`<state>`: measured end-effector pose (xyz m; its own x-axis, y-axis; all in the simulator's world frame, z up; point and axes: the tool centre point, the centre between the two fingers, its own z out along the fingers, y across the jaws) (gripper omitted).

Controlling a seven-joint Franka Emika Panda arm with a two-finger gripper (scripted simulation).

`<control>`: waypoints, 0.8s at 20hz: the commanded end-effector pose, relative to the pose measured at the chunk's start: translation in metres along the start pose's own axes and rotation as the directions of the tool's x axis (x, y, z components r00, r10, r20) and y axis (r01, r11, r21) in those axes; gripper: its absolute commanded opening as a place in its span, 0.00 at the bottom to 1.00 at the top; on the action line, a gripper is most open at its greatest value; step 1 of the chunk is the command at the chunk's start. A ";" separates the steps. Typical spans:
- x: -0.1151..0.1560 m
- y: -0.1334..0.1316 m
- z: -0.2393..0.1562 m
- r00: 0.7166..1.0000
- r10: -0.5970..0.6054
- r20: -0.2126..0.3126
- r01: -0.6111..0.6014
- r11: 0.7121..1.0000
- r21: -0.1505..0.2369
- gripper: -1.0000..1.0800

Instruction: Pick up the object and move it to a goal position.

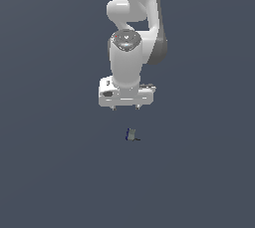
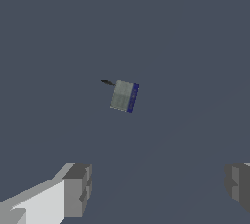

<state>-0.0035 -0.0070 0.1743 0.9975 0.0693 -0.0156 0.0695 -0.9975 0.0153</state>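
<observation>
The object (image 1: pixel 131 134) is a tiny grey block with a dark blue side, resting on the flat grey surface. In the wrist view the object (image 2: pixel 124 96) lies apart from both fingers, with a thin dark sliver beside it. My white gripper (image 1: pixel 125 108) hangs above the block, a short gap of bare surface between them. In the exterior view only its short fingertips (image 1: pixel 114 108) show under the hand. The wrist view shows the gripper (image 2: pixel 158 186) open, its grey pads (image 2: pixel 78 190) set wide apart and nothing between them.
The white arm (image 1: pixel 133 33) rises behind the gripper toward the top of the exterior view. The surface (image 1: pixel 60 172) is a plain dark grey plane with no other objects in sight.
</observation>
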 end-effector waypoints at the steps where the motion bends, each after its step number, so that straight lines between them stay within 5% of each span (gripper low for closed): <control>1: 0.001 -0.001 0.002 1.000 -0.024 0.001 0.024 1.000 -0.001 0.96; 9: 0.008 -0.003 0.014 0.986 -0.166 0.003 0.166 0.986 -0.007 0.96; 16: 0.017 -0.007 0.030 0.935 -0.354 0.006 0.354 0.935 -0.011 0.96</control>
<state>0.0103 0.0001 0.1476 0.9261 0.3765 -0.0247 0.3770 -0.9260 0.0199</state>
